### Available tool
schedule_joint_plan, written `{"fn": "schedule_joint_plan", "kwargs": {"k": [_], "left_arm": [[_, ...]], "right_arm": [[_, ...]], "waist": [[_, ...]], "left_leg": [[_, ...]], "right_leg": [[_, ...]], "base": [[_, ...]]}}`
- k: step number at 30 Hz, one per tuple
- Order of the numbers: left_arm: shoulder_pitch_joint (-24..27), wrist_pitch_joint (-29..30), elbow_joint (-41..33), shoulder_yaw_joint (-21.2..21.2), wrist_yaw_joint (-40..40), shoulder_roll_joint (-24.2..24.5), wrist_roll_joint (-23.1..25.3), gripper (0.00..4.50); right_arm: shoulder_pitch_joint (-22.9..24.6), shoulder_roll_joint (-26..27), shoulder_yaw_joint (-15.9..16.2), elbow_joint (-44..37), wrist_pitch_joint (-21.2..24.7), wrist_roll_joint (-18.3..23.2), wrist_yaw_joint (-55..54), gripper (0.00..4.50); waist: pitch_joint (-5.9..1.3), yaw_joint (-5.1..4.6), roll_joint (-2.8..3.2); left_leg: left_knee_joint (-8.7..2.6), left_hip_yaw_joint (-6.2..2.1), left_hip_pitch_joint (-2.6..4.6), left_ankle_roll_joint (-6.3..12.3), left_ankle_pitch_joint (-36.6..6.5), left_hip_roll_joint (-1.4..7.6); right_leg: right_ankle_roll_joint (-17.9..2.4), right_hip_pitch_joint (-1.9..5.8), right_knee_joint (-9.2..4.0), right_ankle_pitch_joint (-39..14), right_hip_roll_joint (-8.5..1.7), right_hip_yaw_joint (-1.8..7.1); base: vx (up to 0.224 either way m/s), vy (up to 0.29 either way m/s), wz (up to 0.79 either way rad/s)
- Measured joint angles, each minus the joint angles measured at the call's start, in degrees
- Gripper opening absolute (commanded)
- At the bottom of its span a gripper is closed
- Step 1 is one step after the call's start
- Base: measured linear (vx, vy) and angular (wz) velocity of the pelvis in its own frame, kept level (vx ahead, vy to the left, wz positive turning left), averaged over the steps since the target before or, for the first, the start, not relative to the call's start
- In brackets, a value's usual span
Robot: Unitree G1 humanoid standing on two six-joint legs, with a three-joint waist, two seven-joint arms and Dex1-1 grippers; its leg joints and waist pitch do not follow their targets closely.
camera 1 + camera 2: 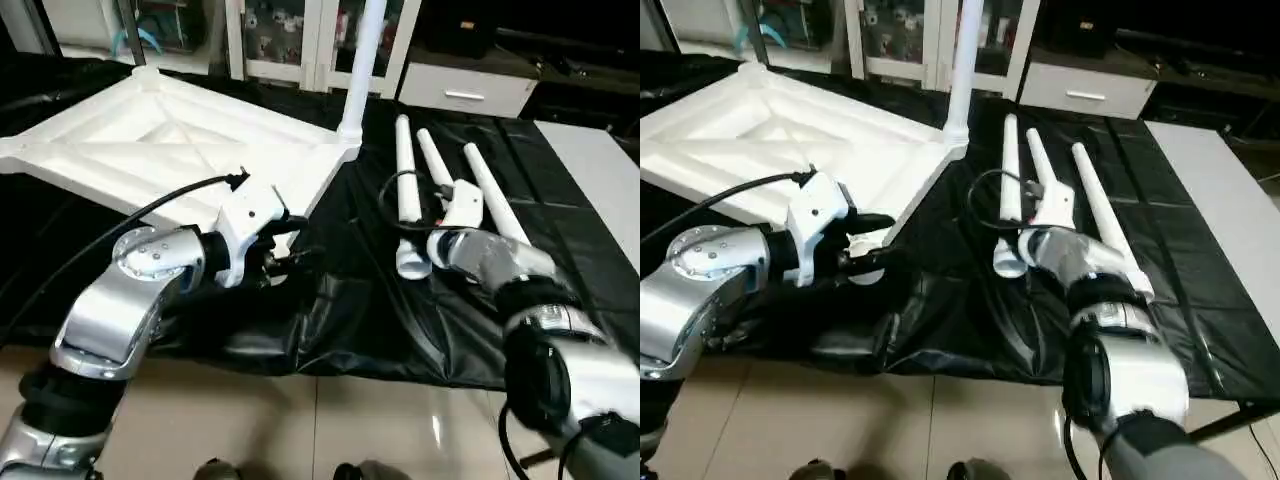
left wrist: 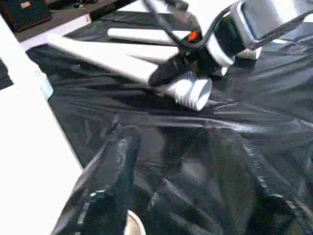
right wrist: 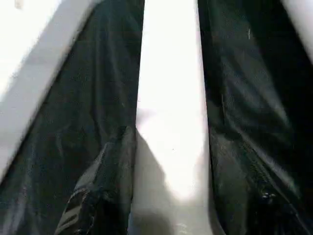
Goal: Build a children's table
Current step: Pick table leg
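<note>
The white table top (image 1: 150,140) lies upside down at the left, its X ribs facing up. One leg (image 1: 362,60) stands upright in its far right corner socket. Three legs lie side by side on the black sheet to the right. My right gripper (image 1: 420,238) is shut on the leftmost lying leg (image 1: 405,170) near its wide open end, and in the right wrist view that leg (image 3: 171,98) runs between the fingers. By the top's near right corner, my left gripper (image 1: 290,255) hangs open over the sheet and holds nothing.
A crumpled black sheet (image 1: 330,310) covers the work surface and folds up near its front edge, with tiled floor (image 1: 330,430) below. A white drawer unit (image 1: 465,92) stands at the back. A pale surface (image 1: 600,160) lies at the far right.
</note>
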Motion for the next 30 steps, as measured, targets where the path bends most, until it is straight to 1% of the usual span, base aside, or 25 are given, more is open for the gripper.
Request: {"fn": "schedule_joint_plan", "kwargs": {"k": [1, 2, 3, 4, 5, 6, 7, 9, 11, 12, 13, 15, 17, 18, 21, 24, 26, 28, 30], "left_arm": [[-0.21, 0.51, 0.09, 0.54, 0.6, -0.51, -0.38, 3.07], [-0.55, 0.89, 0.22, 1.31, 1.16, -0.92, -0.57, 3.07], [-0.92, 1.38, 0.31, 1.98, 1.74, -1.51, -0.83, 3.19], [-1.35, 2.07, 0.41, 2.67, 2.4, -2.25, -1.59, 3.3], [-1.5, 2.5, 0.44, 3.11, 2.8, -2.57, -1.95, 3.3], [-1.86, 3.41, 0.6, 3.83, 3.38, -3.43, -2.77, 3.38], [-2.51, 5.42, 0.75, 5.74, 4.6, -5.59, -4.57, 3.63], [-3.77, 7.62, 1.14, 8.3, 6.33, -7.6, -6.8, 3.7], [-6.31, 10.26, 1.88, 11.58, 8.58, -10.83, -9.86, 3.94], [-7.55, 11.19, 2.31, 12.73, 9.34, -11.5, -10.8, 3.94], [-9.11, 11.92, 2.91, 13.32, 9.89, -11.51, -11.18, 4.11], [-10.83, 12.21, 3.52, 13.39, 10.58, -11.7, -11.25, 4.19], [-12.52, 12.36, 4.79, 13.47, 11.63, -12.6, -11.3, 4.26], [-13.24, 12.44, 5.64, 13.79, 12.13, -13.32, -11.58, 4.43], [-16.07, 13.63, 8.41, 15.92, 13.98, -16.03, -13.41, 4.5], [-18.71, 15.83, 10.34, 18.54, 15.73, -18.29, -16.31, 4.5], [-20.38, 17.88, 11.41, 21.12, 16.73, -19.73, -18.99, 4.5], [-21.4, 19.65, 11.63, 23.61, 17.42, -20.77, -21.88, 4.5], [-21.93, 21.05, 11.8, 25.53, 18.09, -21.5, -23.85, 4.5]], "right_arm": [[1.33, 0.2, 0.0, -3.13, -0.01, 0.63, 0.39, 1.87], [2.42, 0.52, 0.0, -6.4, 0.0, 1.2, 0.89, 1.87], [3.68, 0.81, -0.03, -9.64, 0.06, 1.72, 1.28, 1.87], [5.69, 1.19, -0.16, -14.11, -0.12, 2.97, 2.18, 1.87], [6.93, 1.6, -0.16, -16.86, -0.51, 3.72, 3.03, 1.87], [9.07, 2.02, -0.14, -20.7, -1.24, 4.39, 4.25, 1.87], [13.26, 2.81, -0.15, -27.57, -2.05, 6.19, 6.55, 1.86], [17.22, 4.18, 0.04, -33.13, -2.49, 8.26, 9.22, 1.86], [22.18, 4.89, 0.64, -40.35, -1.32, 10.89, 11.37, 1.86], [24.53, 5.28, 1.15, -44.06, -0.5, 12.46, 12.55, 1.86], [26.57, 5.42, 2.38, -48.11, 1.0, 14.23, 13.96, 1.86], [27.92, 5.25, 4.12, -52.88, 2.76, 16.22, 15.7, 1.86], [28.22, 5.19, 5.68, -57.48, 4.22, 17.96, 16.74, 1.86], [28.23, 5.18, 6.13, -58.89, 4.86, 18.79, 17.26, 1.86], [28.21, 5.19, 7.77, -61.81, 7.4, 21.56, 19.15, 1.86], [28.55, 5.19, 8.49, -63.34, 10.1, 24.2, 20.4, 1.86], [28.76, 5.01, 8.95, -64.18, 11.8, 26.28, 21.06, 1.86], [28.91, 4.88, 9.29, -65.17, 13.18, 27.93, 21.6, 1.86], [28.91, 4.46, 9.45, -65.76, 14.02, 28.64, 22.17, 1.86]], "waist": [[0.0, 0.06, 0.0], [0.0, 0.05, 0.0], [0.0, 0.03, -0.01], [0.0, 0.08, -0.01], [0.0, 0.09, -0.01], [-0.01, 0.16, -0.01], [-0.01, 0.51, -0.01], [-0.01, 0.44, -0.01], [0.0, 0.66, 0.0], [0.01, 0.86, 0.01], [0.03, 0.82, 0.09], [0.01, 0.56, 0.16], [0.0, 0.46, 0.19], [0.0, 0.48, 0.19], [-0.01, 0.7, 0.19], [0.0, 1.13, 0.18], [-0.01, 1.52, 0.18], [-0.01, 1.7, 0.17], [-0.01, 1.75, 0.16]], "left_leg": [[0.0, 0.0, 0.0, 0.0, 0.0, 0.0], [0.0, 0.0, 0.0, 0.01, 0.0, 0.0], [-0.03, 0.02, 0.0, 0.01, 0.01, 0.0], [-0.04, 0.02, 0.0, 0.02, 0.01, 0.0], [-0.03, 0.03, 0.01, 0.02, 0.0, 0.0], [-0.08, 0.03, 0.0, 0.03, 0.0, -0.01], [-0.12, 0.03, -0.03, 0.03, 0.0, 0.0], [-0.12, 0.05, 0.0, 0.21, 0.1, -0.02], [-0.12, 0.05, -0.03, 0.27, 0.12, -0.02], [-0.16, 0.06, -0.02, 0.27, 0.11, -0.02], [-0.17, 0.06, 0.02, 0.27, 0.11, -0.03], [-0.23, 0.06, 0.04, 0.27, 0.12, -0.03], [-0.25, 0.04, 0.1, 0.27, 0.12, -0.03], [-0.25, 0.04, 0.1, 0.27, 0.12, -0.03], [-0.25, -0.03, 0.08, 0.28, 0.12, -0.03], [-0.21, -0.05, 0.0, 0.32, 0.15, -0.05], [-0.21, -0.06, -0.04, 0.33, 0.15, -0.06], [-0.24, -0.07, -0.06, 0.33, 0.15, -0.05], [-0.24, -0.09, -0.1, 0.33, 0.15, -0.05]], "right_leg": [[0.01, 0.0, -0.01, -0.01, 0.0, 0.01], [0.03, 0.0, -0.01, -0.02, 0.0, 0.01], [0.03, 0.0, -0.06, -0.03, 0.0, 0.02], [0.08, 0.0, -0.07, -0.06, 0.0, 0.03], [0.11, 0.01, -0.06, -0.09, 0.0, 0.04], [0.12, 0.02, -0.1, -0.1, 0.0, 0.04], [0.16, 0.03, -0.18, -0.13, 0.0, 0.02], [0.15, 0.05, -0.21, -0.12, 0.0, 0.06], [0.15, 0.06, -0.32, -0.1, 0.0, 0.05], [0.17, 0.07, -0.37, -0.1, 0.0, 0.04], [0.26, 0.08, -0.41, -0.08, 0.02, 0.06], [0.44, 0.1, -0.54, -0.06, 0.04, 0.06], [0.46, 0.16, -0.56, -0.02, 0.05, 0.05], [0.47, 0.21, -0.57, -0.02, 0.05, 0.04], [0.54, 0.31, -0.82, 0.1, 0.05, -0.03], [0.55, 0.35, -0.96, 0.11, 0.01, -0.04], [0.55, 0.35, -0.97, 0.13, 0.01, -0.05], [0.56, 0.33, -0.98, 0.12, 0.01, -0.07], [0.56, 0.34, -1.0, 0.12, 0.01, -0.09]], "base": [[0.0, 0.0, 0.0], [0.0, 0.0, 0.0], [0.0, 0.0, 0.0], [0.0, 0.0, 0.0], [0.0, 0.0, 0.0], [0.0, 0.0, 0.0], [0.0, 0.0, 0.0], [0.0, 0.0, 0.0], [0.0, 0.0, 0.0], [0.0, 0.0, 0.0], [0.0, 0.0, 0.0], [0.0, 0.0, 0.0], [0.0, 0.0, 0.0], [0.0, 0.0, 0.0], [0.0, 0.0, 0.0], [0.0, 0.0, 0.0], [0.0, 0.0, 0.0], [0.0, 0.0, 0.0], [0.0, 0.0, 0.0]]}}
